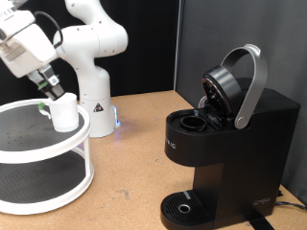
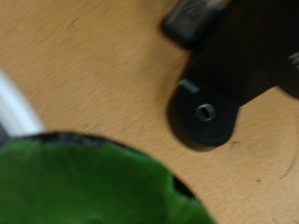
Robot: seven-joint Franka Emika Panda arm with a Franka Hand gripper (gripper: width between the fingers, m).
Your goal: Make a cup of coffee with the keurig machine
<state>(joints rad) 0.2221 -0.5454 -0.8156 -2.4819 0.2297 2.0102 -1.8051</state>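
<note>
The white cup [image 1: 65,116] stands on the top tier of a round white shelf [image 1: 58,153] at the exterior view's left. My gripper [image 1: 52,91] hangs just above the cup's rim, slightly to its left. A small green and dark thing [image 1: 43,108] shows beside the cup under the fingers. In the wrist view a big blurred green shape [image 2: 93,187] with a dark edge fills the near field, and no fingers show. The black keurig machine [image 1: 240,144] stands at the right with its silver-handled lid [image 1: 251,81] raised and the pod chamber [image 1: 195,124] open. Its round drip tray [image 1: 181,206] [image 2: 204,114] is bare.
The robot's white base [image 1: 96,101] stands behind the shelf, with a blue light low on it. The shelf has a lower tier [image 1: 43,177]. Bare wooden tabletop [image 1: 134,153] lies between the shelf and the machine. A black wall is behind.
</note>
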